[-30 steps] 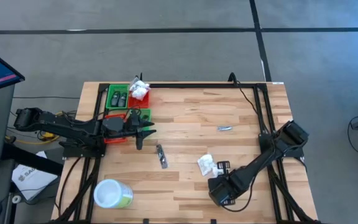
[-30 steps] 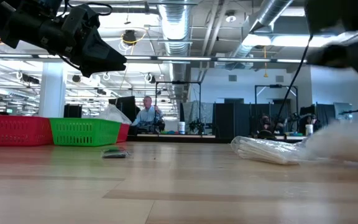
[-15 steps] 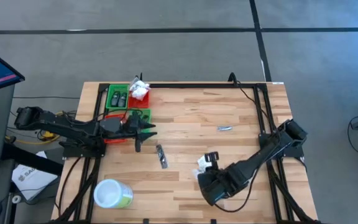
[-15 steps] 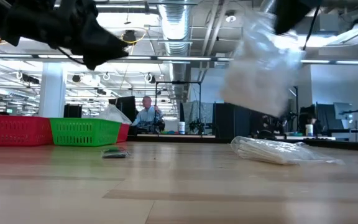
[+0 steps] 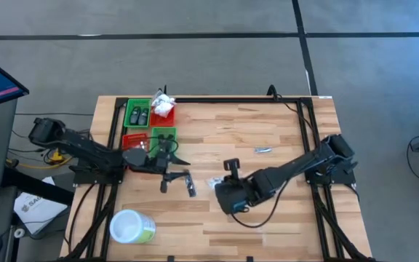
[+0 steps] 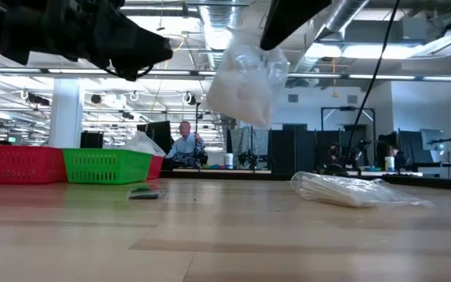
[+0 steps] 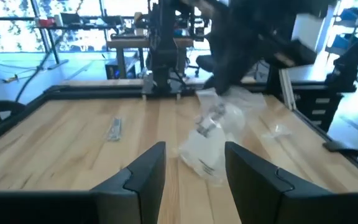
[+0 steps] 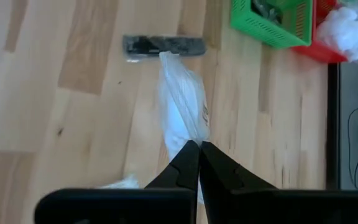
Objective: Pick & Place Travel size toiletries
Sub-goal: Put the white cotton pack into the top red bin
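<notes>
My right gripper (image 8: pixel 199 155) is shut on a white crinkly packet (image 6: pixel 245 78) and holds it in the air over the table's middle (image 5: pixel 215 182). A second white packet (image 6: pixel 351 190) lies flat on the table, mostly under my right arm in the high view. A dark tube (image 5: pixel 189 182) lies flat just left of the carried packet. A small silver tube (image 5: pixel 262 150) lies farther right. My left gripper (image 5: pixel 172 175) is open and hovers above the table beside the dark tube. The left wrist view looks at the hanging packet (image 7: pixel 213 140). My right gripper pinches the packet's gathered top edge (image 8: pixel 194 138) between its two fingertips (image 8: pixel 188 163), coming from above and pointing down. The packet is lifted clear and hangs slack below the fingers; whether one layer or several is held cannot be told.
Small green bins (image 5: pixel 138 115) and red bins (image 5: pixel 162 109) sit at the far left; one red bin holds white packets. A white-lidded green tub (image 5: pixel 132 227) stands near the left front corner. A black frame (image 5: pixel 231 100) borders the table. A person sits far behind (image 6: pixel 185 145).
My right gripper has risen with the white packet, lifting it clear, and carried it toward the table's left; the other packet stayed where it was. My left gripper has moved a little toward the near edge and right, closer to the dark tube.
</notes>
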Action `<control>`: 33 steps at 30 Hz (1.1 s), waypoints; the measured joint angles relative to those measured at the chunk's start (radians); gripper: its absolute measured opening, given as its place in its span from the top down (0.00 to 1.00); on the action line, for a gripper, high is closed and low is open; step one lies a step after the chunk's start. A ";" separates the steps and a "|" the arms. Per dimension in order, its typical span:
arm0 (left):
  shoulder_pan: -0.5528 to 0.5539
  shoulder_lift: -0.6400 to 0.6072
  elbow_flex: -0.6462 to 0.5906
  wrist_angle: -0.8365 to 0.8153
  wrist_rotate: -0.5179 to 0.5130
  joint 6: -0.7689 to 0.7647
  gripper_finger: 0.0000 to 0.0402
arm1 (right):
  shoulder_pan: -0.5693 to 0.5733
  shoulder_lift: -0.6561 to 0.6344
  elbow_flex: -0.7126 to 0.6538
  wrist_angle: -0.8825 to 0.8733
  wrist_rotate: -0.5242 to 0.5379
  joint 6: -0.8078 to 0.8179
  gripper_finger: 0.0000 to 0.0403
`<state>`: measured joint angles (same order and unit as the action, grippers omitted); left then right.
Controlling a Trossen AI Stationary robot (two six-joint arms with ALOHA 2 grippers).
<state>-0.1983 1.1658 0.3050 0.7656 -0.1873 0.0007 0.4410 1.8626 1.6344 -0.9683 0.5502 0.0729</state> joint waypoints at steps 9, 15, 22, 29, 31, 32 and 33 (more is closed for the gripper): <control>-0.024 0.132 0.039 0.090 -0.025 0.003 0.53 | -0.084 -0.008 0.001 0.108 -0.058 -0.067 1.00; -0.037 0.209 0.100 0.090 -0.027 0.054 0.47 | -0.129 -0.008 0.001 0.122 -0.108 -0.076 1.00; -0.037 0.263 0.142 0.090 -0.031 0.046 0.45 | -0.157 -0.008 0.001 0.140 -0.112 -0.092 1.00; -0.037 0.314 0.178 0.089 -0.155 0.051 0.50 | -0.163 -0.007 0.001 0.152 -0.133 -0.103 1.00; -0.036 0.316 0.179 0.087 -0.168 0.067 0.54 | -0.164 -0.007 0.001 0.151 -0.133 -0.102 1.00; -0.036 0.316 0.179 0.089 -0.171 0.069 0.57 | -0.164 -0.007 0.001 0.151 -0.133 -0.102 1.00; -0.036 0.315 0.179 0.090 -0.171 0.068 0.61 | -0.164 -0.007 0.001 0.151 -0.133 -0.103 1.00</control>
<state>-0.2344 1.4811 0.4842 0.8557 -0.3581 0.0687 0.2771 1.8553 1.6352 -0.8170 0.4171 -0.0299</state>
